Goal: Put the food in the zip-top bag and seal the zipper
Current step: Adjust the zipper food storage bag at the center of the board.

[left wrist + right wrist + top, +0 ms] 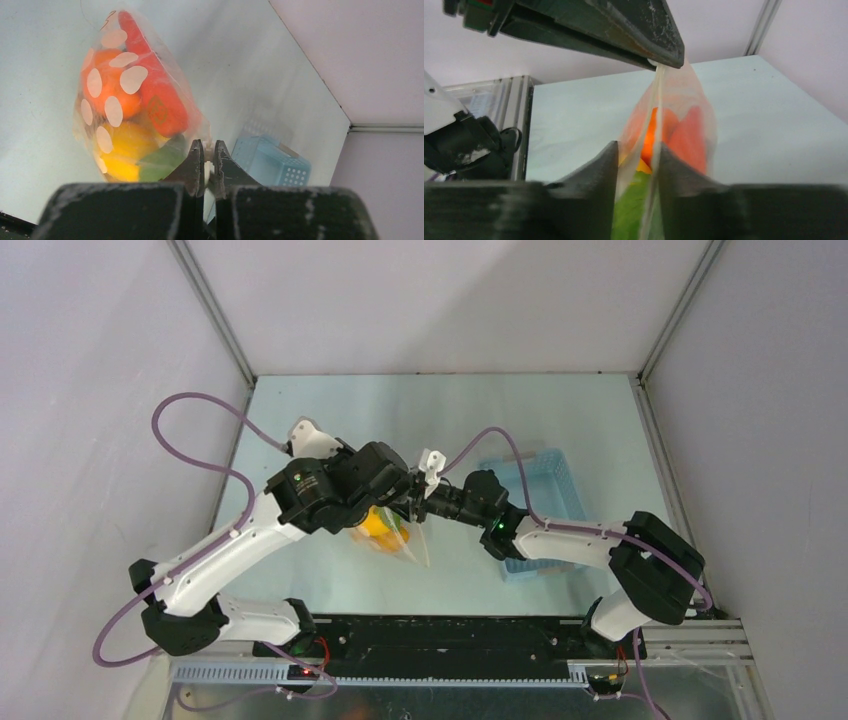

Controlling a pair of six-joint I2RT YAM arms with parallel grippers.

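Two grips: left pincer (208, 146) clamped on bag (120, 90) rim, hanging it with food (165, 102) inside; right pincer (636, 148) straddling zipper (657, 95), clamp unclear, probably to seal.

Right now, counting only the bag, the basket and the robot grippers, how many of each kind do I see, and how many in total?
Clear dotted plastic zip-top bag: 1
Light blue perforated plastic basket: 1
Black two-finger grippers: 2, the left gripper and the right gripper
Total: 4
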